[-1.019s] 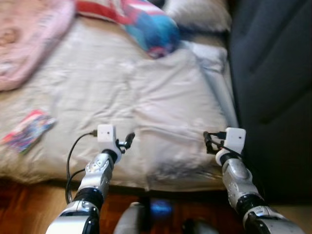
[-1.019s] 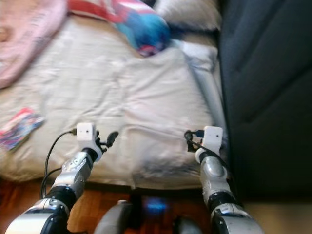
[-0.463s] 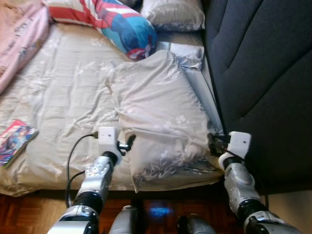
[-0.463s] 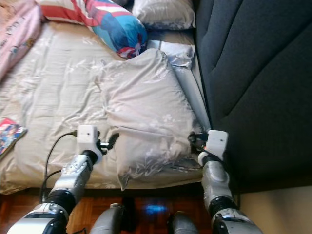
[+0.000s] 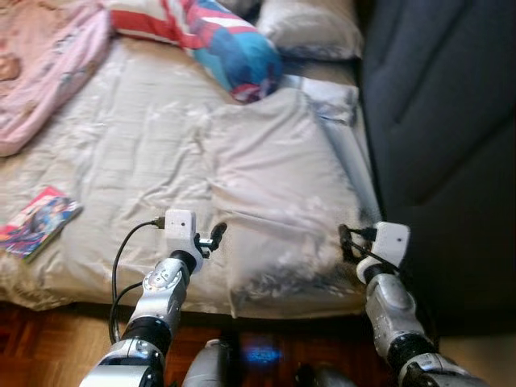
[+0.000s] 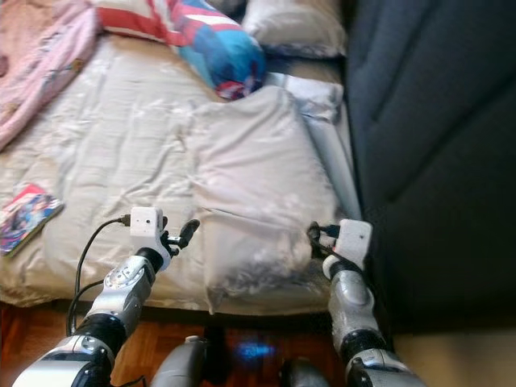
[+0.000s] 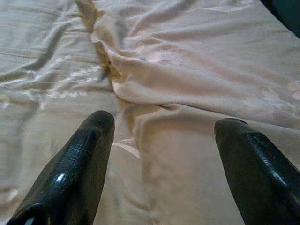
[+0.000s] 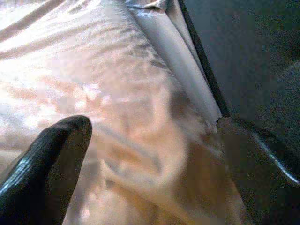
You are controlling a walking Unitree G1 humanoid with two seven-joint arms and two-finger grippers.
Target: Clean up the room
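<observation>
Along the near edge of the bed, at its right-hand corner beside the dark upholstered panel, lies a large beige pillow in the same floral fabric as the sheet. It sits askew, its foot end overhanging the mattress edge, which is probably why the robot faces it: straightening the bedding looks like the step in hand.

Both arms reach forward to flank the pillow. The left gripper hovers at the pillow's left border, fingers spread wide with the folded seam between them, ready to pinch fabric. The right gripper is at the pillow's right border against the dark panel, its fingers also spread wide over the cloth. Neither holds anything yet.

Toward the head of the bed rest a blue-and-red bolster and a grey-white pillow. A pink blanket is heaped at the far left corner, and a colourful book lies near the left front edge.
</observation>
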